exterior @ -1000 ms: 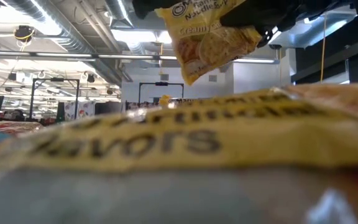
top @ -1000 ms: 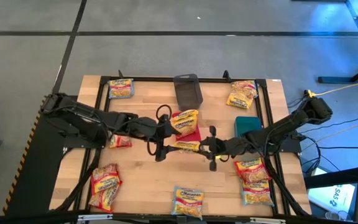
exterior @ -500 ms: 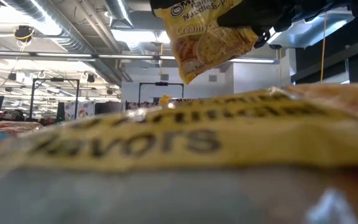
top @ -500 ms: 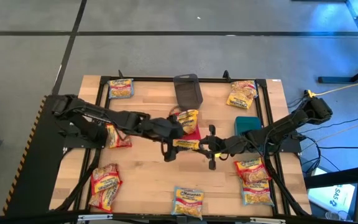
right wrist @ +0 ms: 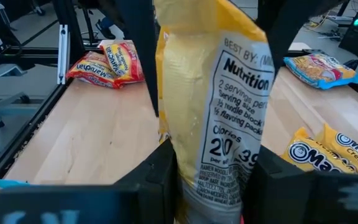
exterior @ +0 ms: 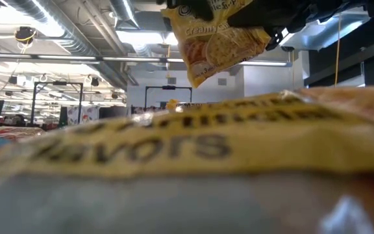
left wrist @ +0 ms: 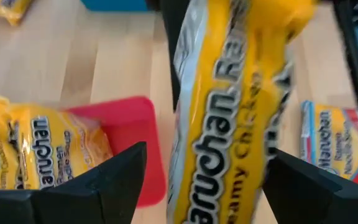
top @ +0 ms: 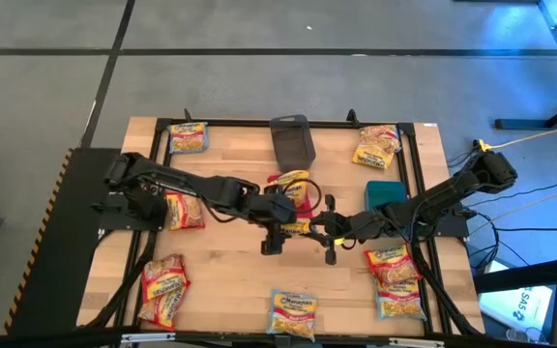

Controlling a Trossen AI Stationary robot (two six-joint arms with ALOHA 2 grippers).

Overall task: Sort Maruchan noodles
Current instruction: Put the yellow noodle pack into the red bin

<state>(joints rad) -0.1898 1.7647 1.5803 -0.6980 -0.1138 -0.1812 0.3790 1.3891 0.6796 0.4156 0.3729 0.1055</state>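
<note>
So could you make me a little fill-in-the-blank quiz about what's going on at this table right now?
1. The right tool is closed on a ____ noodle packet held above the table.
2. The left tool has its fingers ____ on either side of that same packet.
3. Another packet lies in the ____ bin near the table's middle.
4. The grey bin stands near the table's ____ edge in the high view.

Missing words: yellow; open; red; top
</note>
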